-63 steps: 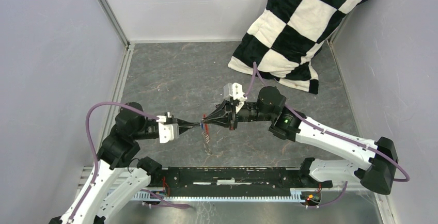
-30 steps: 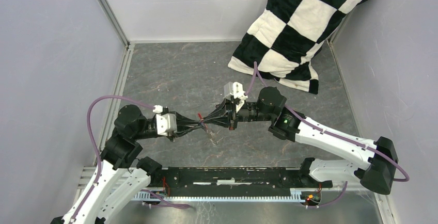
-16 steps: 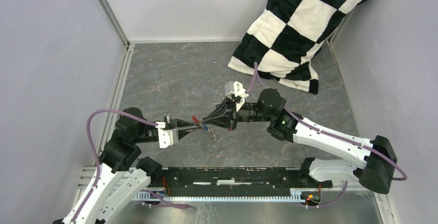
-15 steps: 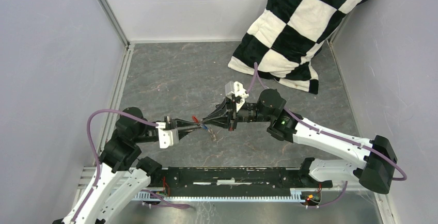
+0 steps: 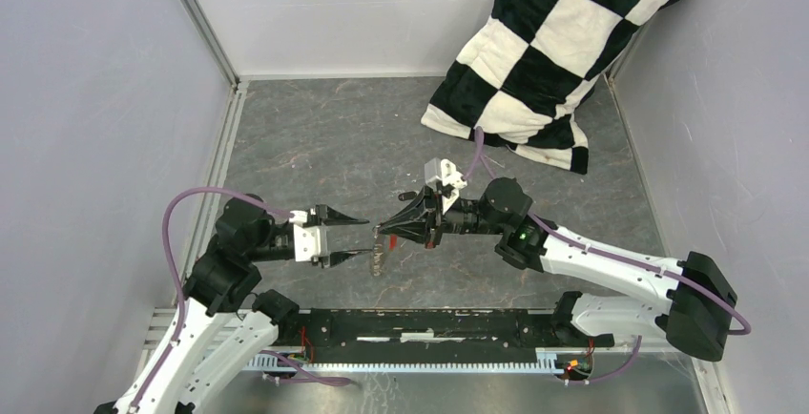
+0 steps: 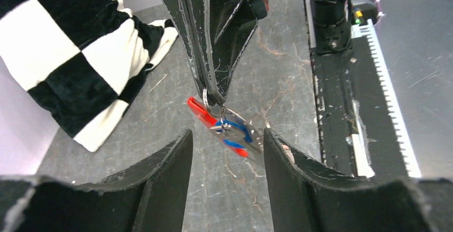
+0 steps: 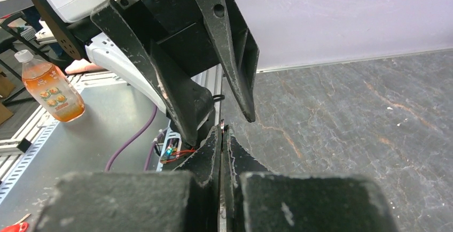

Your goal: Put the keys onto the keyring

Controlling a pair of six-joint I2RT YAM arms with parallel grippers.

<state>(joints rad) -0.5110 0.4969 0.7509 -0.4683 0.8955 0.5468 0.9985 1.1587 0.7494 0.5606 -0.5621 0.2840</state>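
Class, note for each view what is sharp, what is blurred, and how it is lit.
Top external view: soft, even light, no glare; the grey metal keyring with red tag barely resolves. Left wrist view: tag and blue-headed key sharp, left hand's fingers soft. Right wrist view: right hand blurred close up.

thin shiny metal keyring [image 6: 206, 97] with glossy red plastic tag [image 6: 196, 109], blue plastic-headed key [image 6: 238, 131], scuffed matt black plastic left gripper fingers [image 6: 160, 184], matt grey stone-look tabletop [image 5: 315, 137], plush black-and-white checked cloth [image 5: 563, 42] far right
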